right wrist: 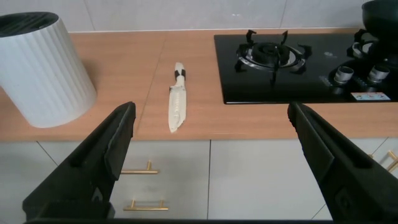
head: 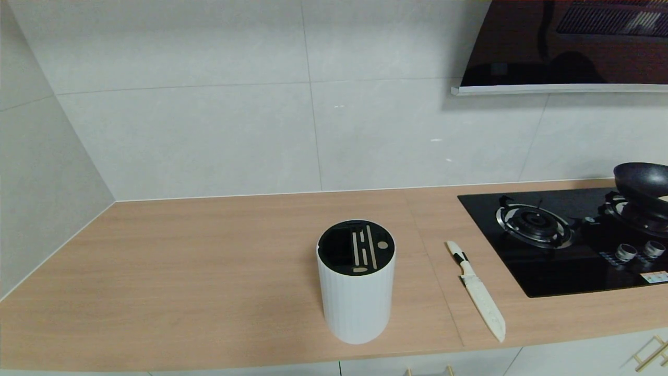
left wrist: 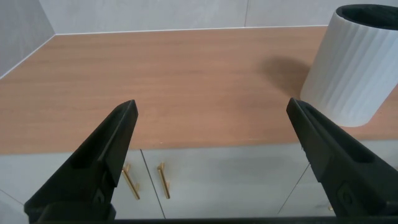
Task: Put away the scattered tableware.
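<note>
Head view: whereabouts of the knife (head: 475,290)? (Editor)

Flat on the wooden desk (head: 209,261), just right of the white ribbed holder (head: 356,292) and apart from it. Pale handle toward the tiled wall (head: 209,130), speckled blade tip toward the front edge. (Photographer)

And the holder itself? (Editor)

Upright near the desk's front edge, black slotted top facing up. (Photographer)

State of the left pincer (left wrist: 210,107)? (Editor)

Spread wide, gripping nothing. Held low in front of the desk, left of the holder, over white cabinet fronts (left wrist: 217,180) with gold handles (left wrist: 163,180). (Photographer)

State of the right pincer (right wrist: 210,109)? (Editor)

Likewise gaping, nothing held. Out in front of the desk, right of the holder, with the knife seen beyond, between its two black fingers (right wrist: 106,155). (Photographer)

Anything else around the holder? (Editor)

Black gas hob (head: 563,245) set into the desk right of the holder, beyond the knife. Dark pan (head: 642,180) at the hob's end farthest from the holder. Glossy dark hood (head: 563,47) on the wall above, well up and right of the holder. (Photographer)
</note>
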Controlling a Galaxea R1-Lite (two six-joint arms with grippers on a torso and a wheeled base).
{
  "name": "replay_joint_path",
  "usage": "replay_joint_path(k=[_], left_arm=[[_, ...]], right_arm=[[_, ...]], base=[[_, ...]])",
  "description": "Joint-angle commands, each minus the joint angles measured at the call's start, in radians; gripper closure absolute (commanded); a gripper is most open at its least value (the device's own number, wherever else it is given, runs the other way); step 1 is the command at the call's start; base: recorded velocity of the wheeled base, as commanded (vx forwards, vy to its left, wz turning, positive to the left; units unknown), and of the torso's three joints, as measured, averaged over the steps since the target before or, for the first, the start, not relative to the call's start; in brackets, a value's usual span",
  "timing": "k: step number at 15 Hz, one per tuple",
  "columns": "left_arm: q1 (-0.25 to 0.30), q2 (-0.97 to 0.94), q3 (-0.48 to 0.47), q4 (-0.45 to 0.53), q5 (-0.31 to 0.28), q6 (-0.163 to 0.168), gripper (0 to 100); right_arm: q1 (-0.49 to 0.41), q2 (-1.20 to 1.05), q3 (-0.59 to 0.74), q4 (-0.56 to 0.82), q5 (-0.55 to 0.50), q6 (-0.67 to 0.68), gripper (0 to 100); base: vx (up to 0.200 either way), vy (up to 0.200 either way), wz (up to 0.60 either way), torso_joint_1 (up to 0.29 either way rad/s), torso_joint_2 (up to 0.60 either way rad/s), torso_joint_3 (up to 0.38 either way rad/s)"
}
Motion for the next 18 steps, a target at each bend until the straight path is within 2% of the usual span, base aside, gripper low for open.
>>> replay_joint_path(k=[1,3,4,6,9,11,14,18], left_arm=[[0.000,0.000,0.000,0.000,0.000,0.000,0],[0.000,0.000,0.000,0.000,0.000,0.000,0],[0.000,0.000,0.000,0.000,0.002,0.000,0],[0.000,0.000,0.000,0.000,0.000,0.000,0],[0.000,0.000,0.000,0.000,0.000,0.000,0],[0.000,0.000,0.000,0.000,0.002,0.000,0],[0.000,0.000,0.000,0.000,0.000,0.000,0],[0.000,0.000,0.000,0.000,0.000,0.000,0]], right_arm=[[0.000,0.001,0.000,0.000,-0.001,-0.002,0],[0.000,0.001,-0.029,-0.029,-0.015,-0.012,0],[0.000,0.001,-0.115,-0.055,-0.006,0.010,0],[0.002,0.033,-0.172,0.001,0.029,0.013,0],[0.010,0.293,-0.251,0.038,0.118,0.031,0],[0.028,0.554,-0.339,0.027,0.198,0.033,0],[0.128,0.840,-0.435,0.006,0.201,0.036,0],[0.221,1.201,-0.494,-0.193,0.154,0.035,0]], base=[[0.000,0.000,0.00,0.000,0.00,0.000],[0.000,0.000,0.00,0.000,0.00,0.000],[0.000,0.000,0.00,0.000,0.00,0.000],[0.000,0.000,0.00,0.000,0.00,0.000],[0.000,0.000,0.00,0.000,0.00,0.000],[0.000,0.000,0.00,0.000,0.00,0.000],[0.000,0.000,0.00,0.000,0.00,0.000],[0.000,0.000,0.00,0.000,0.00,0.000]])
